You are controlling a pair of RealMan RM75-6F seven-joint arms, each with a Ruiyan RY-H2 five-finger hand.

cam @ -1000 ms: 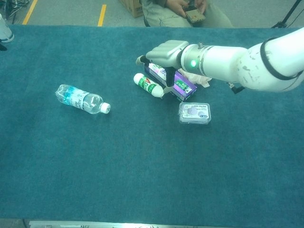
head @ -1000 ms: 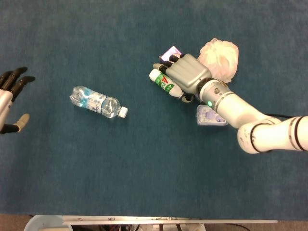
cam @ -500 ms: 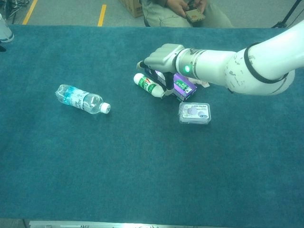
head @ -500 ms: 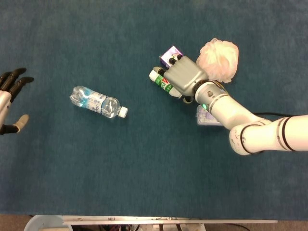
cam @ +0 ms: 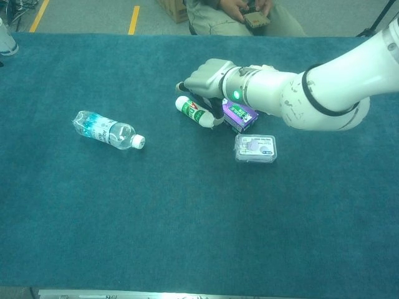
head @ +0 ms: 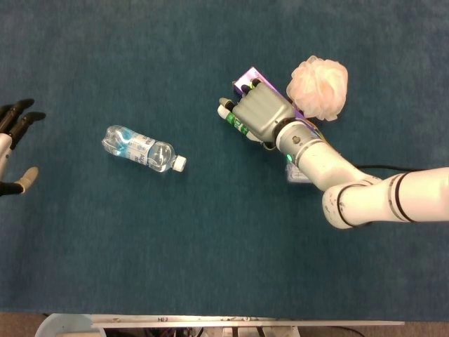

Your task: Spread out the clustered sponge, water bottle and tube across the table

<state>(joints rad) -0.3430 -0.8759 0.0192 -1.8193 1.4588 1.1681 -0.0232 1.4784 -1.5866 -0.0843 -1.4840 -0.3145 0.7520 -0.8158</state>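
At the far left edge, the left hand [head: 14, 144] is hovering with fingers spread, holding nothing. The water bottle [head: 142, 149] is lying alone, its label unreadable. The right hand [cam: 209, 78] is lying palm-down over the tube [cam: 194, 111], fingers curled along it; whether it is gripping cannot be told. The sponge [head: 320, 87] is sitting just behind.

Pale pink sponge [head: 320, 87], white-and-green tube [cam: 194, 112], clear blue-labelled water bottle [head: 140, 148], purple box [cam: 239, 114], teal table [cam: 187, 218].

Right robot hand [head: 261, 116] over tube [head: 231, 118]; water bottle [head: 142, 149] well apart.
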